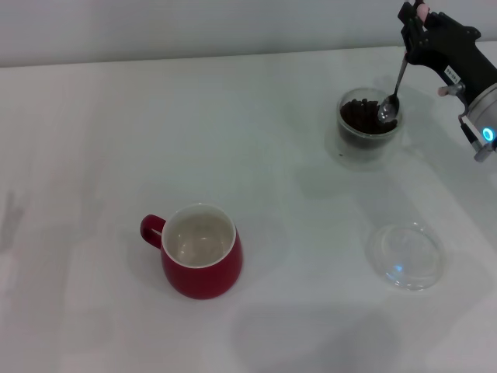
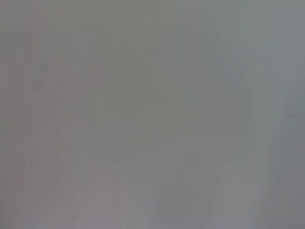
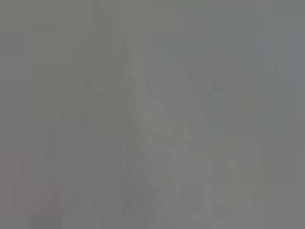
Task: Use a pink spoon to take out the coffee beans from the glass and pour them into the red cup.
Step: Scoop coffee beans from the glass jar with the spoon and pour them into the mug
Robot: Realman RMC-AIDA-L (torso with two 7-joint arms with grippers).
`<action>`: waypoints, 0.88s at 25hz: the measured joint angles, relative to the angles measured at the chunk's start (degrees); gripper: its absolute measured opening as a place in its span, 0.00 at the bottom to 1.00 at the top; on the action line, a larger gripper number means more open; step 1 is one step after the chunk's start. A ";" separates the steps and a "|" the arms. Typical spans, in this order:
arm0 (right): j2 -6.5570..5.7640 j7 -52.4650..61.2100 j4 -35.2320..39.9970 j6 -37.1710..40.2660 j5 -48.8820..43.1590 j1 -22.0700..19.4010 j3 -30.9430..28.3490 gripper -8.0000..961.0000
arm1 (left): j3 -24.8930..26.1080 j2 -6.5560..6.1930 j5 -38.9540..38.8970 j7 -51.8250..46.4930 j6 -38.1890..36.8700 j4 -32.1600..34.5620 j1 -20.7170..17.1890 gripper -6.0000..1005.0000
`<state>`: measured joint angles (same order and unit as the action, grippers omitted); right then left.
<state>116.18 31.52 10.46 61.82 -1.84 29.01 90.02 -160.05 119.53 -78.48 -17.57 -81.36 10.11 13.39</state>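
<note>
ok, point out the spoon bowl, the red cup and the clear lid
pink spoon [image 1: 387, 111], head view, on its metal bowl, in the glass.
red cup [image 1: 203, 273], head view, on its outer wall.
clear lid [image 1: 406, 256], head view, on its flat middle.

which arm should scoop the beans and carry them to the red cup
Right. The right claw holds the pink spoon with its bowl in the coffee beans inside the glass. The left arm is out of view.

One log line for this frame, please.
phase: scooping | right gripper: holds spoon, bowl in glass on beans | red cup: empty | left arm: out of view
</note>
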 joint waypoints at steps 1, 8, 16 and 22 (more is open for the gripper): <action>0.00 0.01 0.00 -0.32 0.00 0.00 0.00 0.17 | 0.00 0.00 0.00 0.00 0.00 0.00 0.03 0.88; 0.00 0.56 0.00 -0.75 0.00 -0.10 0.07 0.17 | 0.00 0.00 0.00 -0.01 0.03 0.00 0.08 0.88; 0.00 4.33 0.00 -3.10 0.00 -0.08 0.07 0.18 | 0.00 0.00 0.00 -0.01 0.07 0.00 0.04 0.88; 0.00 7.64 0.00 -4.15 -0.12 -0.19 0.07 0.18 | 0.00 0.00 0.00 -0.01 0.07 0.00 -0.04 0.89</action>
<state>116.18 39.15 10.46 57.67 -1.96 28.82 90.09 -160.05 119.53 -78.48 -17.58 -81.29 10.11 13.35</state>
